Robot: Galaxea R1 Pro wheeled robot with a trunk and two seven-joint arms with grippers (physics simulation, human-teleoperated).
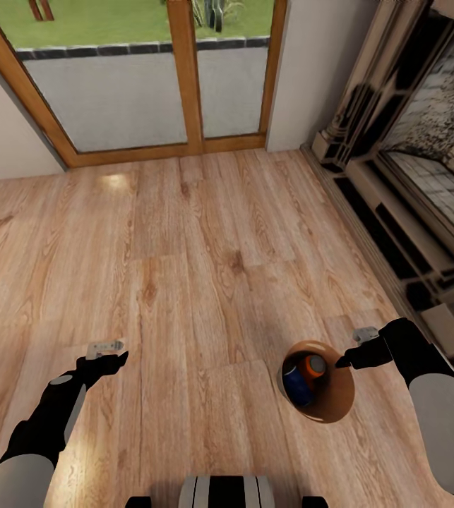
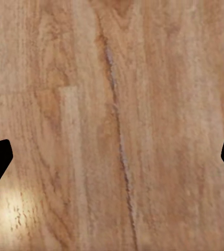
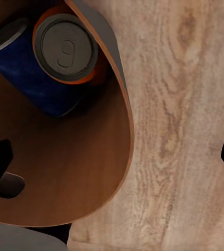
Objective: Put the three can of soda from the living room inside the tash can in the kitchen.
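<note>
Right gripper (image 1: 344, 361) at bin (image 1: 336, 402) rim, 2 o'clock side, jaws wide, empty. Orange can (image 1: 313, 367), blue can (image 1: 297, 384) inside. Left gripper (image 1: 108, 356) wide, empty. Third can unseen; retract straight up, avoid tipping rim.

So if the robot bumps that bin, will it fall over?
Maybe. The bin is wider at its rim than lower down, so it looks tippy. Being round, it would likely roll once down, and the blue can and orange can could spill out.
</note>
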